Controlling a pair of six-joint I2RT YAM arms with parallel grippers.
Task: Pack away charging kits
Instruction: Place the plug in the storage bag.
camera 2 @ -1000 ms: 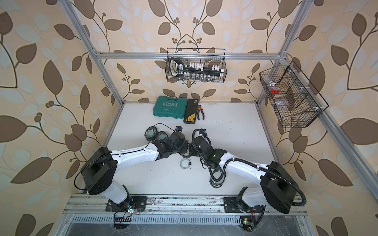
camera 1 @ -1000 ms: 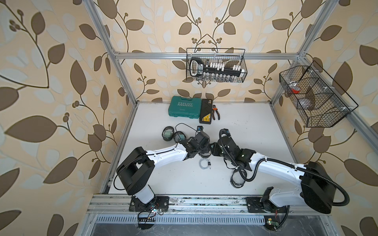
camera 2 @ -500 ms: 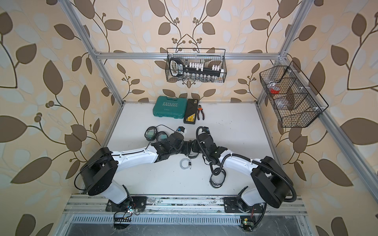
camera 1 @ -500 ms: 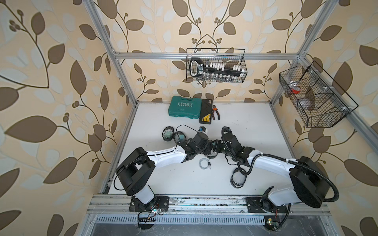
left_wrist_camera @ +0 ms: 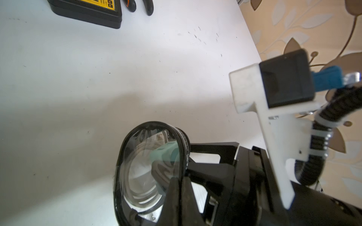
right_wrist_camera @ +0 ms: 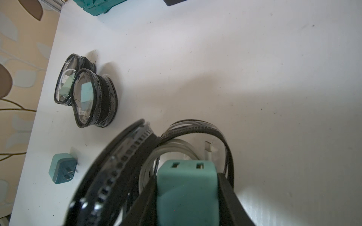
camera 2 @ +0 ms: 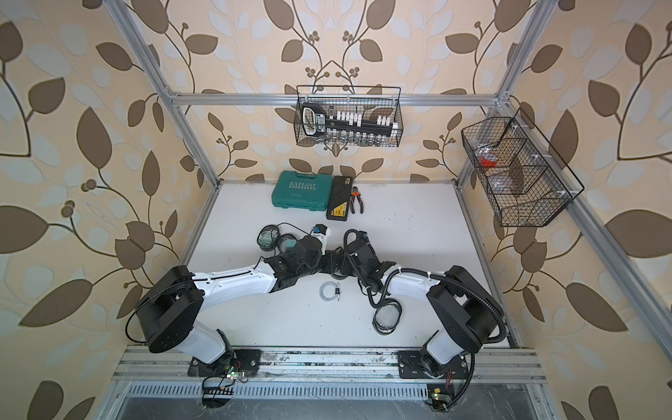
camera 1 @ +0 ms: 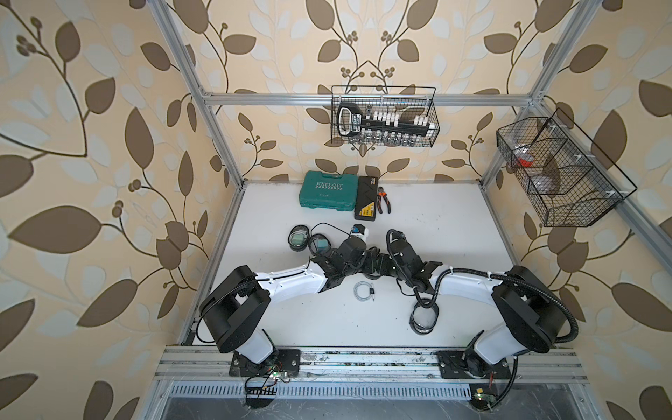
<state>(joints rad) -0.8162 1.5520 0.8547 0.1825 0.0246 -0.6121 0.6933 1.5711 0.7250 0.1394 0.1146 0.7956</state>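
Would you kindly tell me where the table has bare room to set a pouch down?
The widest bare patch of the table lies between the pliers and its right edge. Another lies between the coiled cable and the front rail. It is crowded mid-table, around the two filled pouches.

Robot lab cell — aluminium frame (camera 1: 272, 97), leaf-wallpaper panels (camera 1: 91, 145), hanging wire baskets (camera 1: 567, 216)
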